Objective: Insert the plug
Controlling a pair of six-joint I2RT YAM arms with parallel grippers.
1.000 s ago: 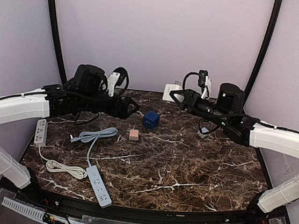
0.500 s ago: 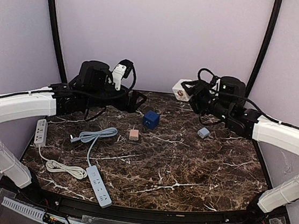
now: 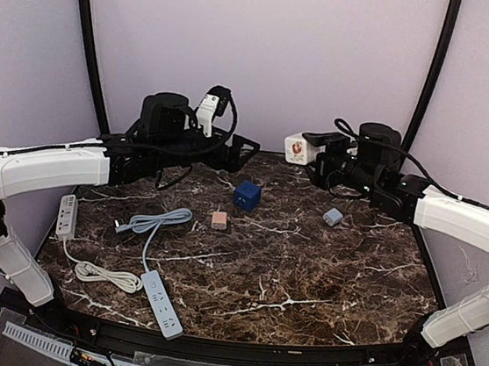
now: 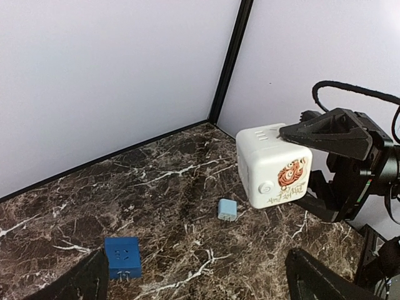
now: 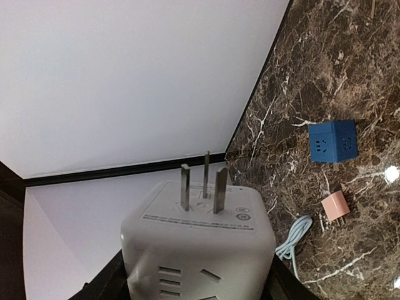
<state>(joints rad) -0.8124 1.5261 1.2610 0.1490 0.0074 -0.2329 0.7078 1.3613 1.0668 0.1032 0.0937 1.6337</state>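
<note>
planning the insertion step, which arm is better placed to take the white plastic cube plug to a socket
Right, probably: the right gripper is shut on the white plastic cube plug, its metal prongs exposed. The left gripper is open and empty, though the pale blue power strip lies nearer it.

Marble table (image 3: 304, 278) holds blue cube (image 3: 246, 194), pink plug (image 3: 219, 221), grey plug (image 3: 333, 217)

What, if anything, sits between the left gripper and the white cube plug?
Nothing visible: the white cube plug hangs in clear air ahead of the left gripper; the blue cube lies lower, on the table.
</note>
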